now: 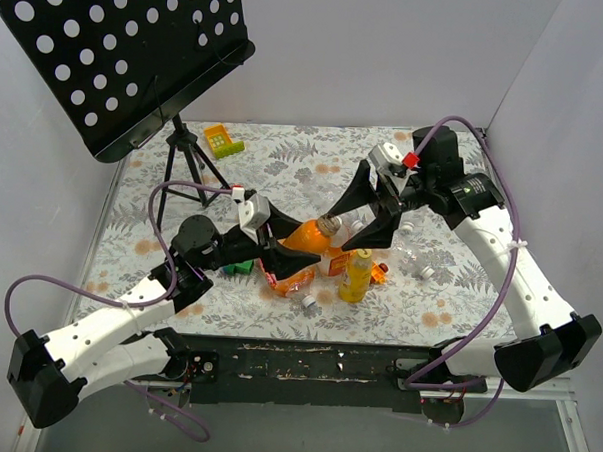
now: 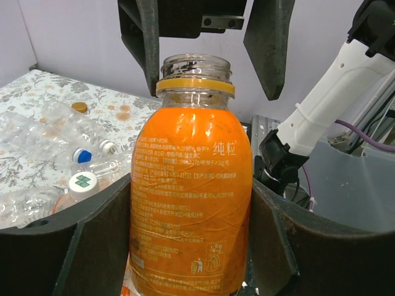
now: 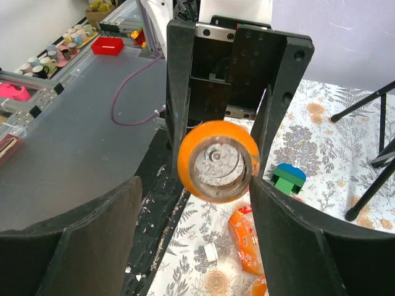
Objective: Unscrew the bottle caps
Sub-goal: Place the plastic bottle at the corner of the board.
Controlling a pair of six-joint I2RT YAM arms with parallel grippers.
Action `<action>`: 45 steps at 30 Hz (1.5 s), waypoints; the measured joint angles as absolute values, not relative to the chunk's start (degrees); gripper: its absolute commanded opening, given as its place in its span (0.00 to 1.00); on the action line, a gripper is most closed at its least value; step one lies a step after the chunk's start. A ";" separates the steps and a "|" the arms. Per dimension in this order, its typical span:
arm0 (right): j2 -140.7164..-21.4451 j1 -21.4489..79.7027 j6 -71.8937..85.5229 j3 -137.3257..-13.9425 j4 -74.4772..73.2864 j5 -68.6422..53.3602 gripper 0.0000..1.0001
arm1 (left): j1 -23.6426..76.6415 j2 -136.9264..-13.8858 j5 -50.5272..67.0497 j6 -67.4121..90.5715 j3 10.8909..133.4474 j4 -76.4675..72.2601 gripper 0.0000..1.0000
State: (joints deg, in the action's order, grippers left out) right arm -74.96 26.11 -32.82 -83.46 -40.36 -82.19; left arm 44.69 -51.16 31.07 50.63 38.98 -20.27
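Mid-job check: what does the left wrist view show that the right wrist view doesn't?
Only left wrist: the printed side of the bottle, the yellow ring under its mouth, and clear bottles lying on the table.
Only right wrist: a look straight into the bottle's open mouth, plus the green-and-blue block.
Both: the bottle has no cap, the left gripper is clamped on its body, and the right gripper stands open around the neck.
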 measured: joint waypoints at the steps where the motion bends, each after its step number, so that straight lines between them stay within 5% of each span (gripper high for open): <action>1: -75.00 26.68 -32.36 -83.37 -39.92 -81.93 0.77 | 44.69 -51.66 31.33 50.70 38.98 -20.56 0.00; 7: -75.29 28.27 -30.28 -82.61 -38.24 -80.68 0.70 | 44.75 -53.32 32.45 50.85 39.00 -21.04 0.00; 11: -75.35 28.51 -29.45 -82.59 -37.23 -79.72 0.58 | 44.75 -53.34 32.51 50.85 39.00 -21.06 0.00; 14: -75.37 28.64 -28.77 -82.54 -36.40 -78.61 0.42 | 44.86 -53.36 32.95 50.85 39.00 -21.06 0.00; 18: -75.37 28.62 -28.49 -82.30 -35.70 -77.87 0.08 | 44.86 -53.49 33.21 51.27 39.00 -20.97 0.00; 20: -75.37 28.56 -28.82 -82.28 -35.16 -77.36 0.05 | 44.84 -53.49 32.99 51.88 39.00 -20.75 0.12; 21: -75.37 28.56 -28.91 -82.28 -34.89 -77.32 0.04 | 44.86 -53.49 32.91 52.18 39.00 -20.67 0.33; 23: -75.37 28.56 -28.51 -82.28 -34.96 -77.06 0.02 | 44.84 -53.49 32.45 52.12 39.03 -20.51 0.58; 29: -75.07 27.99 -28.12 -81.30 -35.40 -77.10 0.01 | 44.88 -51.72 29.69 51.96 39.07 -19.35 0.98; 45: -68.31 9.32 -12.40 -79.09 -24.08 -82.94 0.01 | 44.75 -37.41 16.53 43.27 45.28 0.38 0.98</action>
State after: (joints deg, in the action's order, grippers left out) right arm -68.31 9.32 -12.40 -79.09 -24.08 -82.94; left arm 44.75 -37.41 16.53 43.27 45.28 0.38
